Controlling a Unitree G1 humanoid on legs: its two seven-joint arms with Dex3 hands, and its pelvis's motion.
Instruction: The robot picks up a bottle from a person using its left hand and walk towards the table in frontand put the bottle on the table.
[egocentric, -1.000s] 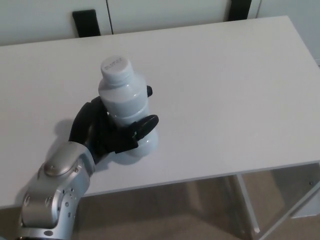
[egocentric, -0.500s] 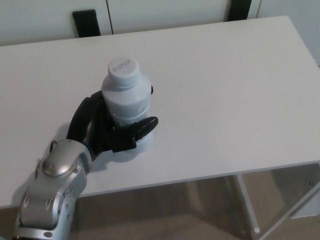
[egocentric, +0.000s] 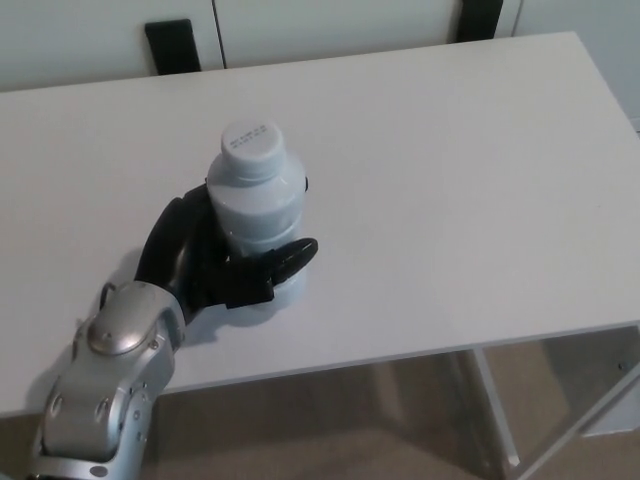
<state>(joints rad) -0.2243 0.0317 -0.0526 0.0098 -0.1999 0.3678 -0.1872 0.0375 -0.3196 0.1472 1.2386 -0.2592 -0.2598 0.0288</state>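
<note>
One hand is doing all the work here: the left hand (egocentric: 205, 268) is wrapping its black fingers (egocentric: 290, 252) around the lower half of the bottle (egocentric: 256, 205), pinching it with one finger crossing in front and the others curling behind. The right hand is not showing anywhere in the head view, so the left is the only one near the bottle.

The bottle is standing upright, its long axis pointing straight up from the table (egocentric: 450, 180) and its white cap (egocentric: 250, 140) facing the camera. It is sitting over the near-left part of the tabletop, in from the front edge. The fingers are hiding part of its bottom rim, so I cannot tell whether it is resting fully or hovering just above the surface.

From the palm, the bottle is lying forward and to the robot's right, with the silver forearm (egocentric: 115, 370) coming in from the lower left. The placing looks nearly done. What is left is probably spreading the fingers and drawing back along the forearm's line, and the front finger is the one likely to drag or tip the bottle.
</note>
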